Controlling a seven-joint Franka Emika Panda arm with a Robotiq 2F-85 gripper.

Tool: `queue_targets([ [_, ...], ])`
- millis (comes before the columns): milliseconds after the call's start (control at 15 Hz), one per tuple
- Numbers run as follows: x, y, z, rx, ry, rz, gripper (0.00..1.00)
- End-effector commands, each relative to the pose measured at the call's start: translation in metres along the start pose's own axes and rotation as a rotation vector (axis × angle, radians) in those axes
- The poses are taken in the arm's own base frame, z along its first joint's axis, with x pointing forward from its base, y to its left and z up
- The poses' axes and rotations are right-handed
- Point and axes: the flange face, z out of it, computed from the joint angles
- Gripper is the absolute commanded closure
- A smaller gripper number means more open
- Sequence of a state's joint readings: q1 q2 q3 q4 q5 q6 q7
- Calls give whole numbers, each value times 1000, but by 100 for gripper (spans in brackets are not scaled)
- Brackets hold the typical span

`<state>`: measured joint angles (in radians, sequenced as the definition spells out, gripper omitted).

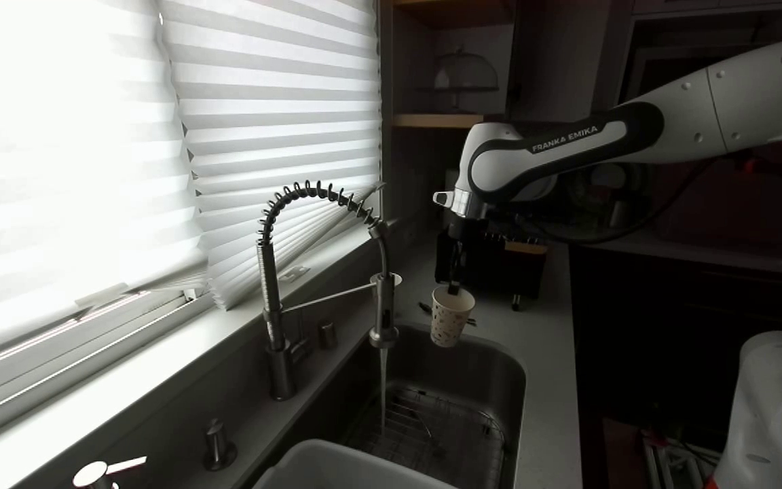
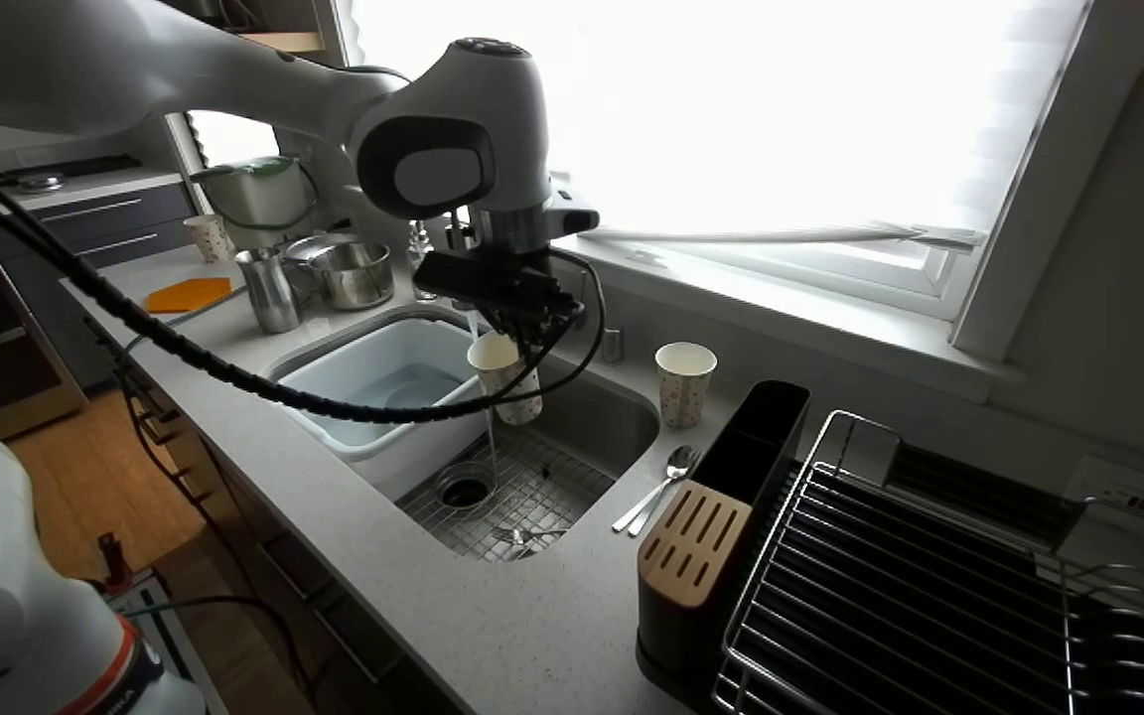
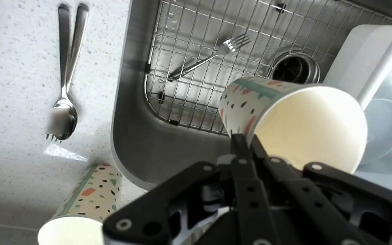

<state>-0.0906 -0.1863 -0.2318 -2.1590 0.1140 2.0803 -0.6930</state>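
While the pincer (image 3: pixel 248 142) grips a cup (image 3: pixel 294 119), the sink (image 3: pixel 129 102) holds a fork (image 3: pixel 224 49).

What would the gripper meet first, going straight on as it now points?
Probably the wire rack in the sink: the gripper points roughly down, pinching the paper cup at its rim, so the cup would likely touch first. Depth is unclear; the sink's side could come sooner.

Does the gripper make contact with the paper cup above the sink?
Touching. In the wrist view, the gripper pinches the paper cup, its wall clamped near the rim between the fingers.
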Motion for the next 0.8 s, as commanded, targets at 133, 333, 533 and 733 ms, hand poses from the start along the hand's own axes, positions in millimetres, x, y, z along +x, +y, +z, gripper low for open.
queue_targets([
  [133, 10, -10, 5, 44, 44, -22, 99],
  [333, 24, -21, 12, 109, 121, 5, 99],
  [533, 34, -25, 28, 144, 152, 55, 99],
  [733, 38, -25, 48, 162, 137, 84, 99],
])
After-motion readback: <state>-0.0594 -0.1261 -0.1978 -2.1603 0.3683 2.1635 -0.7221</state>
